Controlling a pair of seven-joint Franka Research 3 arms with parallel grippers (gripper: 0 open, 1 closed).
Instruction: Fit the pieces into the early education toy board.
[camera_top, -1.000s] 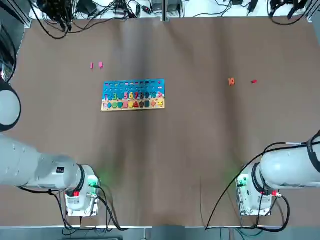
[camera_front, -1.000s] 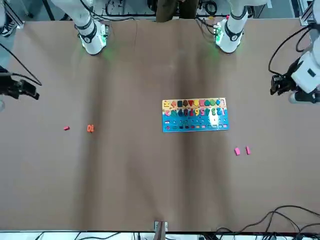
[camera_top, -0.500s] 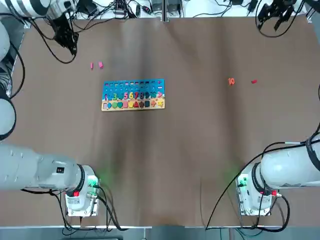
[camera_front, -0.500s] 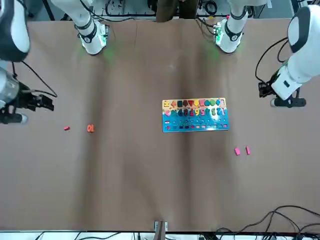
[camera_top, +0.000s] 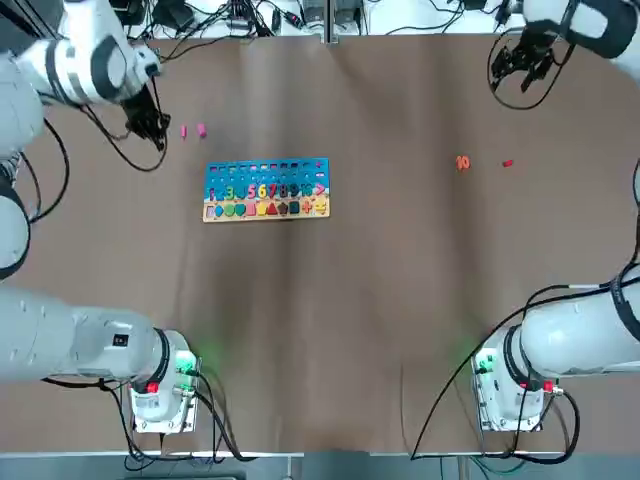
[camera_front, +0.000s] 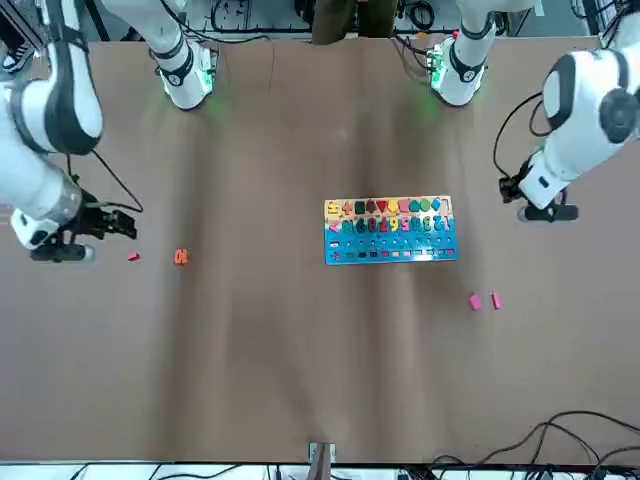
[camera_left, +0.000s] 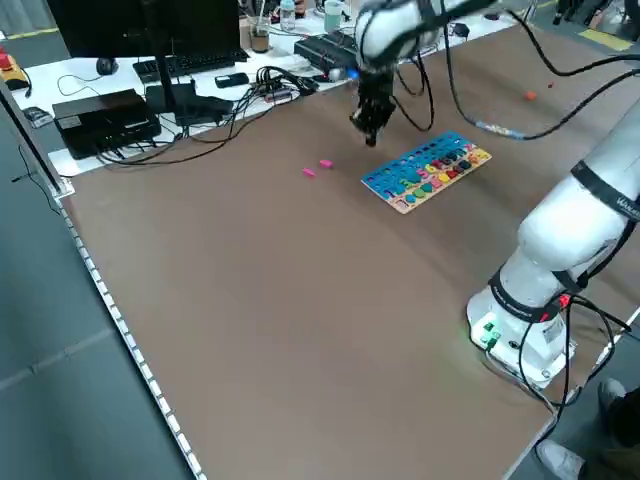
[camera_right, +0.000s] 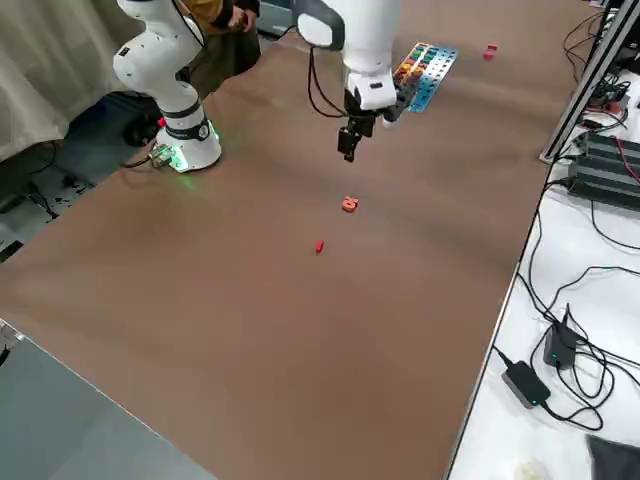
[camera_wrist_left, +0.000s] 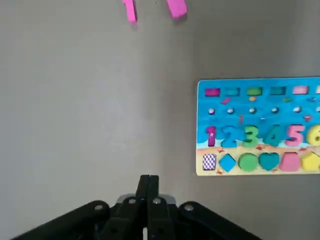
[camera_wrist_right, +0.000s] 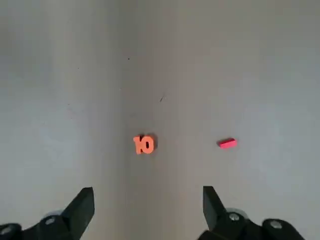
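Both arms now over brown table (camera_top: 350, 300)

Boards: 1, early education toy board (camera_top: 266, 188), on table (camera_top: 350, 300).
Loose pcs: 4 total.
Pink pcs: 2 (camera_top: 184, 131) (camera_top: 202, 129), side by side.
Orange "10" pc: 1 (camera_top: 462, 162).
Red pc: 1 (camera_top: 508, 163).
Arms w/ grippers: 2, left gripper (camera_top: 160, 135), right gripper (camera_top: 513, 72).

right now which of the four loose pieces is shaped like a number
The orange piece, shaped like "10". It lies beside the small red piece on the robot's right; the two pink pieces, near the board, are plain blocks.
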